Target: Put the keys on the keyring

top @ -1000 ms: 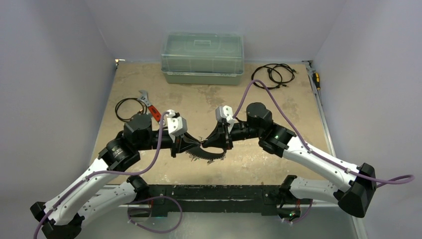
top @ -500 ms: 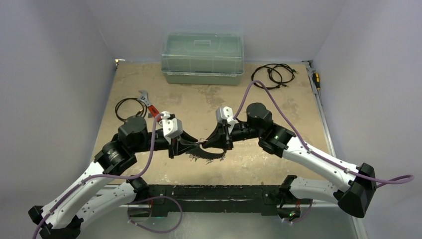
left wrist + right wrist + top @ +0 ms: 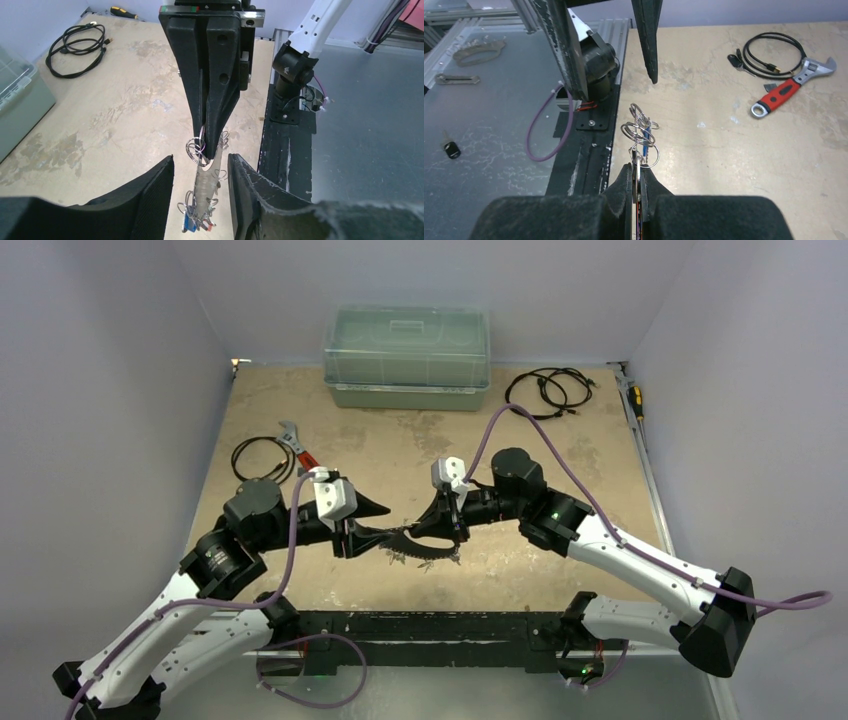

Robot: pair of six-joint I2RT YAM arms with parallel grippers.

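Observation:
The keyring (image 3: pixel 209 182), a flat silver crescent seen edge-on, hangs in the air over the tabletop. My right gripper (image 3: pixel 637 169) is shut on its end (image 3: pixel 636 161). Small wire rings (image 3: pixel 640 124) and keys with blue and red tags (image 3: pixel 192 222) dangle from it. My left gripper (image 3: pixel 200 158) is open; its fingers (image 3: pixel 150 200) stand on either side of the keyring without touching it. From above, the keyring (image 3: pixel 412 546) spans the gap between the left gripper (image 3: pixel 385 523) and the right gripper (image 3: pixel 441 534).
A red-handled wrench (image 3: pixel 300 452) and a coiled black cable (image 3: pixel 256 455) lie behind the left arm. A lidded clear box (image 3: pixel 406 355) stands at the back, with more cable (image 3: pixel 548 390) and a screwdriver (image 3: pixel 634 400) at the back right. A black-headed key (image 3: pixel 451 149) lies on the grey platform.
My left gripper has opened, letting go of the keyring, and its arm has drawn back to the left. The right gripper still holds the keyring in place.

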